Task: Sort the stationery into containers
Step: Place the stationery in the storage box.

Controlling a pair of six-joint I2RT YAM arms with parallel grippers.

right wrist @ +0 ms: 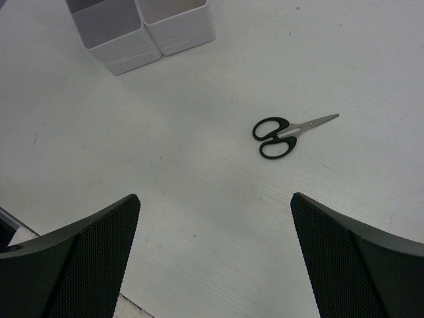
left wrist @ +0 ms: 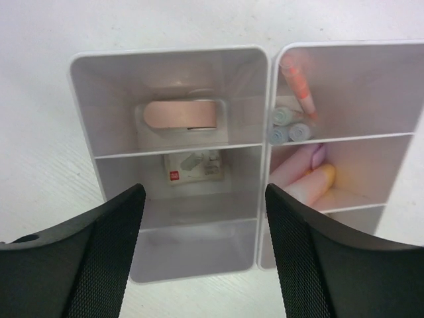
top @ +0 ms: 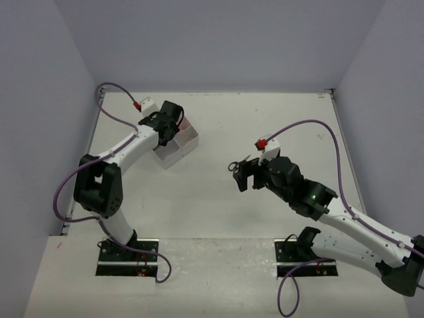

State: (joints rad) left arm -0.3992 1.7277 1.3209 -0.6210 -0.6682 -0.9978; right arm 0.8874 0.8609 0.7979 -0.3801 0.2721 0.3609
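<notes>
The translucent white containers (top: 177, 154) stand at the back left. My left gripper (top: 168, 126) hovers right above them, open and empty. In the left wrist view (left wrist: 202, 199) I look down into them: one bin (left wrist: 83, 112) holds a beige stapler (left wrist: 180, 114) and a small white box of staples. The neighbouring bin (left wrist: 397, 73) holds an orange pen (left wrist: 298, 86) and pink and orange highlighters (left wrist: 311, 177). Black-handled scissors (right wrist: 281, 134) lie shut on the table. My right gripper (right wrist: 213, 199) is open and empty above the table, short of them. From above, the scissors' handles (top: 233, 166) show beside it (top: 242, 175).
The containers also show at the top left of the right wrist view (right wrist: 142, 30). The white table (top: 218, 199) is walled by grey panels at the back and on both sides. Purple cables loop from both arms.
</notes>
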